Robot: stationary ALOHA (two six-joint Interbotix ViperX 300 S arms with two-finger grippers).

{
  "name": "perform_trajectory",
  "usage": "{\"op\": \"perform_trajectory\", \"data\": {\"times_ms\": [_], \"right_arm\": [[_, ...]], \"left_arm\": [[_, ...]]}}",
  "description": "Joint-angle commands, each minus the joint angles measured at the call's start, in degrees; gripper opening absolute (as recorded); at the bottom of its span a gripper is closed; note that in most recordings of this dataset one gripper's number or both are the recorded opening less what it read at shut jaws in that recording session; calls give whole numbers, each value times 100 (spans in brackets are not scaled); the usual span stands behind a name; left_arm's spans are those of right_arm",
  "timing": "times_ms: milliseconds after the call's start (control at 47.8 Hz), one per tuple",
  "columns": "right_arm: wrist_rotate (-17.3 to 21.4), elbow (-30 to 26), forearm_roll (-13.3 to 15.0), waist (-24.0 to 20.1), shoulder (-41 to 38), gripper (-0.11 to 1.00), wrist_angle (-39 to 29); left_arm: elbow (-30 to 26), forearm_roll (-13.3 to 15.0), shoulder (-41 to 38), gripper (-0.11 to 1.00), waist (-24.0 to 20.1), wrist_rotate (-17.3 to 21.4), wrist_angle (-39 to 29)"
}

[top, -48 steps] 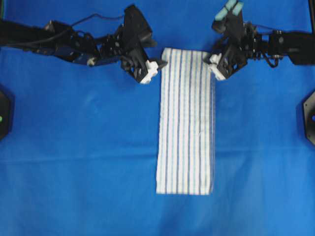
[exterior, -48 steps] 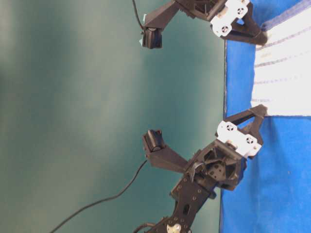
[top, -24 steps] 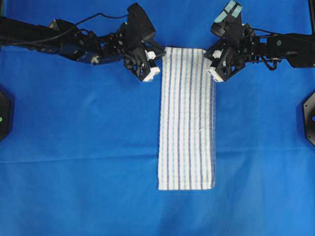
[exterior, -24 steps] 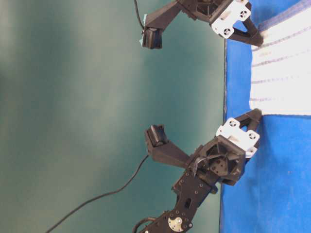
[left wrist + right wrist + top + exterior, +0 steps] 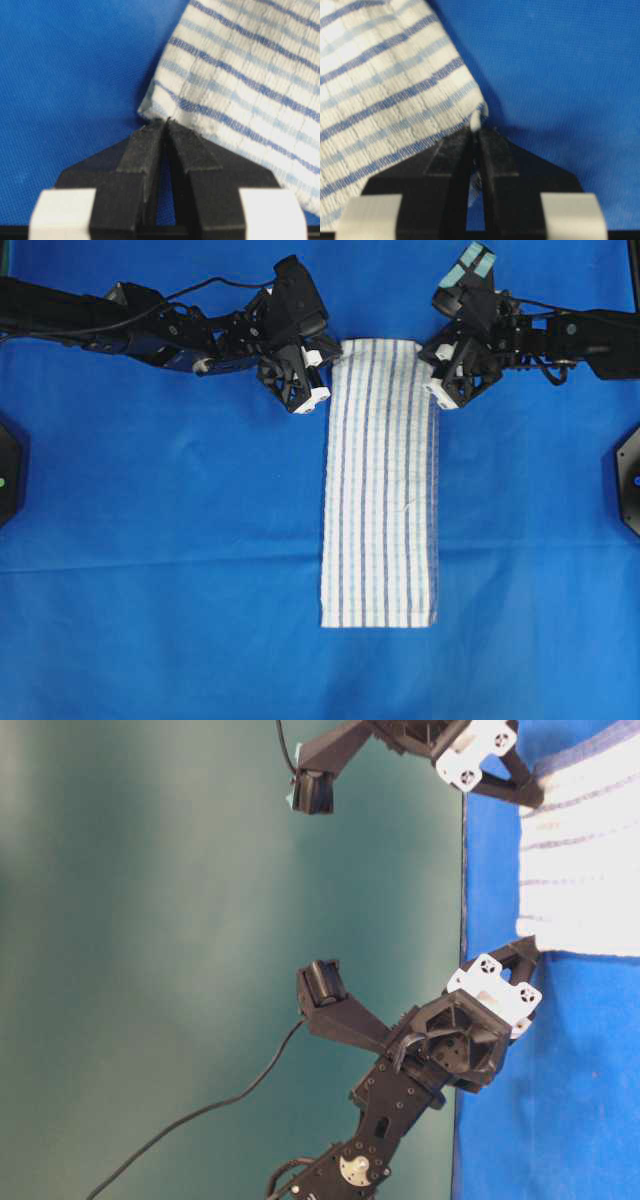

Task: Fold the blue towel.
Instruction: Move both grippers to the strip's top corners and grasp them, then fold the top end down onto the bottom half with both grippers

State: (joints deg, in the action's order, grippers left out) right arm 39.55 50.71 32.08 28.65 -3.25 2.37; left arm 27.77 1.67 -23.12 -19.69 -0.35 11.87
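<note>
Left gripper (image 5: 165, 122) clamped on the blue towel (image 5: 381, 480) at its far left corner; right gripper (image 5: 476, 129) pinches the far right corner, a tuft showing between my fingertips. Towel lies flat, lengthwise on the blue cloth (image 5: 160, 540). Both pinched corners are hidden overhead by my wrists. No legible writing anywhere.

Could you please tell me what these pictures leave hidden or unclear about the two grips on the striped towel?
- Left gripper: in the left wrist view the closed fingers cover the striped towel corner, hiding how much cloth is caught.
- Right gripper: only a sliver of cloth shows between the fingers.
- Table-level view: the frame edge cuts off the towel's far end.
- Overhead view: both gripper bodies cover the gripped corners.
</note>
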Motion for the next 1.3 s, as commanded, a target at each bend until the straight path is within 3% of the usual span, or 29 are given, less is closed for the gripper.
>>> {"op": "perform_trajectory", "data": {"times_ms": [0, 272, 754, 963, 1277], "right_arm": [[-9, -26, 18, -26, 316, 6, -26], [-9, 79, 18, -35, 826, 6, -88], [53, 123, 9, -343, 870, 6, 0], [97, 272, -97, -984, 1151, 6, -18], [255, 615, -448, -2355, 1749, 6, -26]], "left_arm": [[-97, -9, 299, 1, 70, 18, -70], [-97, -18, 668, 1, 70, 123, -202], [35, -18, 896, 1, 193, 193, -299], [299, -18, 1204, 1, 624, 176, -519], [598, -9, 1512, 1, 1626, 123, -615]]}}
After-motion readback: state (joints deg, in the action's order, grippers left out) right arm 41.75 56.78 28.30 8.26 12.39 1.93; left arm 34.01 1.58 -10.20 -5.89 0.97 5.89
